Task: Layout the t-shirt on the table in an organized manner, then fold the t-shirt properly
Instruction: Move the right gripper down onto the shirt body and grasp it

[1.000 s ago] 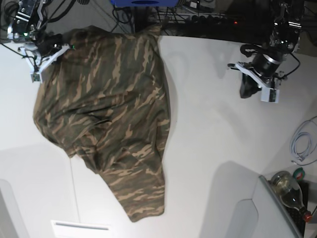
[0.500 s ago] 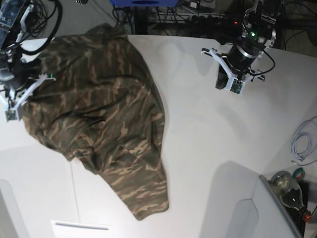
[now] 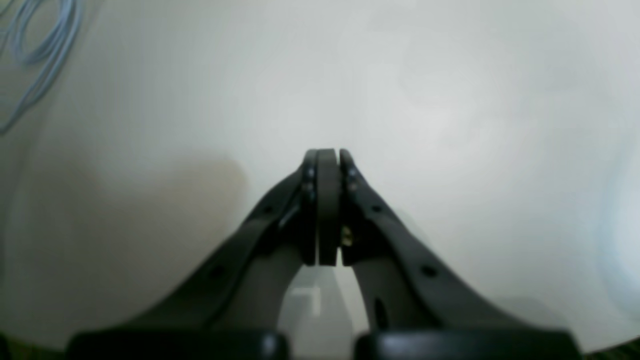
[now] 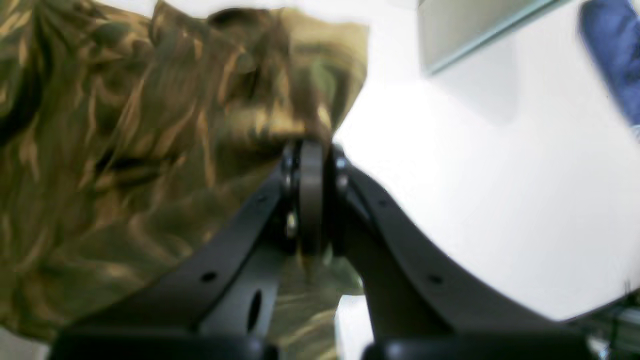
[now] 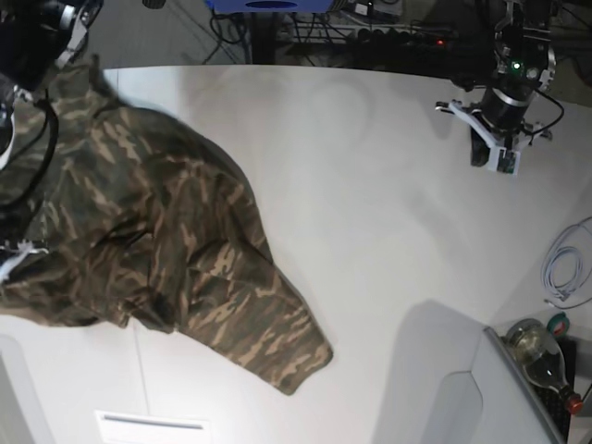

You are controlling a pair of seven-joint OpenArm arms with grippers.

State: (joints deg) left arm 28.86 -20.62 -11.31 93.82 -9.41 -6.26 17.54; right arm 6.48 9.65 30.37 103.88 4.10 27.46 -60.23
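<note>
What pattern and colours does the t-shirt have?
The t-shirt has a camouflage print of olive green, brown and tan streaks, clearest in the base view.

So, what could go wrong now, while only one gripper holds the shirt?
1. The right gripper pinches only an edge of the t-shirt; the cloth may slip out.
2. The shirt lies bunched toward the table edge near that arm, so part may slide off.
3. The left gripper is shut and empty, far away, so the shirt could stay crooked.
</note>
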